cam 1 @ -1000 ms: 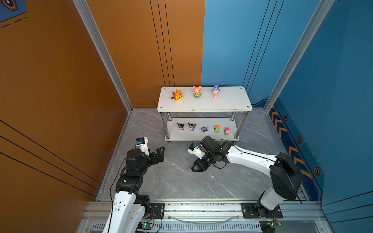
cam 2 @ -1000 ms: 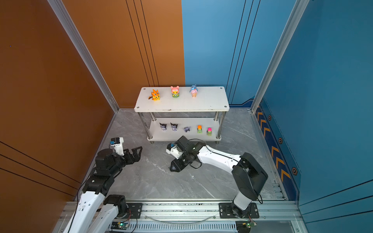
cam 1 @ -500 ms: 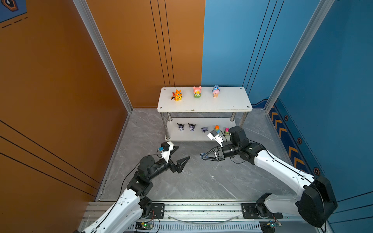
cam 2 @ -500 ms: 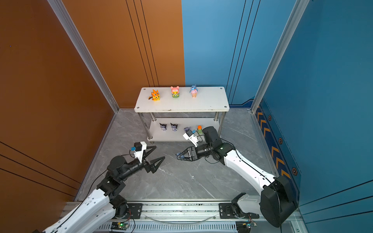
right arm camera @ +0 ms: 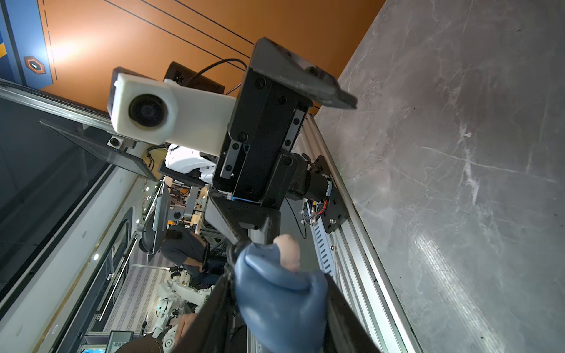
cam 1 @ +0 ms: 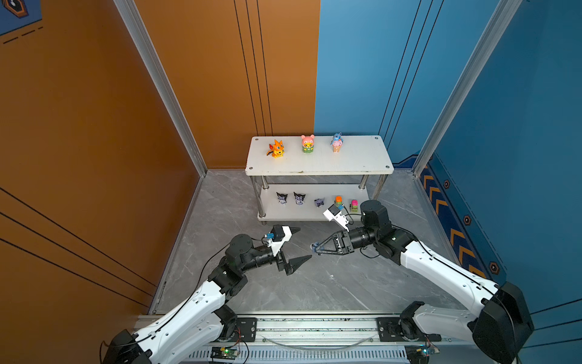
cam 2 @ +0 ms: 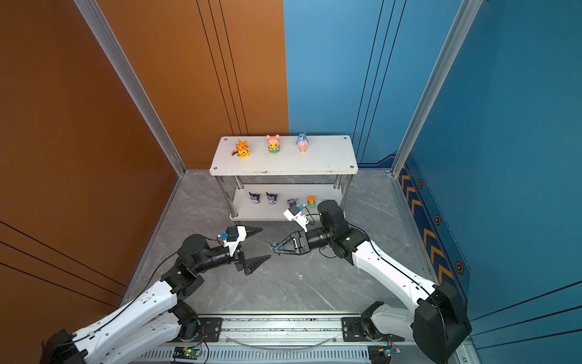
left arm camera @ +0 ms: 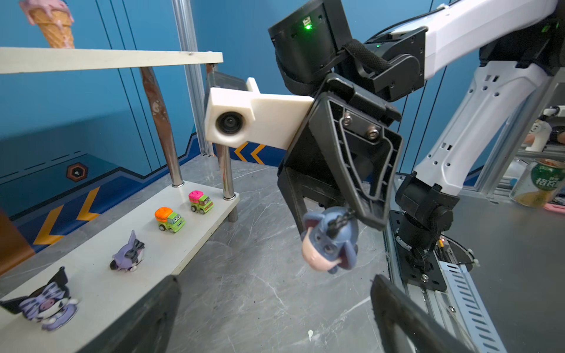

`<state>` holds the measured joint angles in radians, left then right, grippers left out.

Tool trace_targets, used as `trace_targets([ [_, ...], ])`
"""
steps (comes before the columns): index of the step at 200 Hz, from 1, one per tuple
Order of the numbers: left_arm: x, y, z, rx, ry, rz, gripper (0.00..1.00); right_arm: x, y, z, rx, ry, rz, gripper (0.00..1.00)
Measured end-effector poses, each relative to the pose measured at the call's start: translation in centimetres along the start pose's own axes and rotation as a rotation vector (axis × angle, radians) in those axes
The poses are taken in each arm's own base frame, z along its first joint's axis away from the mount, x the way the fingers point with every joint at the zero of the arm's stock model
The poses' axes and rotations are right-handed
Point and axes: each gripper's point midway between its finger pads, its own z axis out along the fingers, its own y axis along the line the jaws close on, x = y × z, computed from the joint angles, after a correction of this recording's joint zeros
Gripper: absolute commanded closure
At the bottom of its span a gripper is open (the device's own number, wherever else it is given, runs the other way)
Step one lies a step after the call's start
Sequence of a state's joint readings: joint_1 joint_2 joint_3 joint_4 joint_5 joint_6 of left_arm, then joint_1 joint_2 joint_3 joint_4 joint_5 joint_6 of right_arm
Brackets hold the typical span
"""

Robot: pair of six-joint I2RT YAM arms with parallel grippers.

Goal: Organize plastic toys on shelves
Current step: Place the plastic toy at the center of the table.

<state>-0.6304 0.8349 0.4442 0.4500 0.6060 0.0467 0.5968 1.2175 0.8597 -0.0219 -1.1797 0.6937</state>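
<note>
The shelves [cam 1: 356, 157] stand at the back. On the top board are an orange dragon [cam 1: 276, 149], a pink-yellow toy [cam 1: 308, 144] and a blue one on a cone [cam 1: 336, 142]. The lower board [left arm camera: 101, 290] carries three black-purple horned toys [cam 1: 282, 198] and two green cars [cam 1: 338, 200]. My right gripper [cam 1: 315, 249] is shut on the grey-blue donkey [left arm camera: 330, 241], held above the floor. My left gripper [cam 1: 305, 243] faces it from close by, open and empty, with the donkey just beyond its fingertips [left arm camera: 385, 293].
Grey marble floor [cam 1: 315, 283] lies between the arms and the shelves. Orange and blue walls close in the sides and back. An aluminium rail [cam 1: 315, 324] runs along the front edge. A green can [left arm camera: 544, 183] stands outside the cell.
My right gripper has come up off the floor with the donkey and turned to point left. My left arm has reached to the right, open, until its fingertips nearly meet the donkey.
</note>
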Motion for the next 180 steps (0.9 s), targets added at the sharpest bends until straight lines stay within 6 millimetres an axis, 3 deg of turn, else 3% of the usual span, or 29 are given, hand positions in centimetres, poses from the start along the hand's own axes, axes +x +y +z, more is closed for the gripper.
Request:
trace_targets([
  [54, -0.7, -1.4, 1.3, 0.078, 0.018, 0.045, 0.00, 0.1, 0.1, 0.1, -0.004, 0.003, 0.010, 0.63],
  [110, 0.8, -1.6, 2.4, 0.107, 0.077, 0.031, 0.12, 0.3, 0.3, 0.3, -0.010, 0.012, 0.005, 0.63],
  [139, 0.1, -1.5, 2.9, 0.116, 0.079, 0.043, 0.13, 0.3, 0.2, 0.3, -0.009, 0.012, 0.006, 0.64],
  [180, -0.7, -2.1, 3.0, 0.146, 0.073, 0.068, 0.39, 0.3, 0.1, 0.3, -0.010, 0.008, 0.004, 0.64],
])
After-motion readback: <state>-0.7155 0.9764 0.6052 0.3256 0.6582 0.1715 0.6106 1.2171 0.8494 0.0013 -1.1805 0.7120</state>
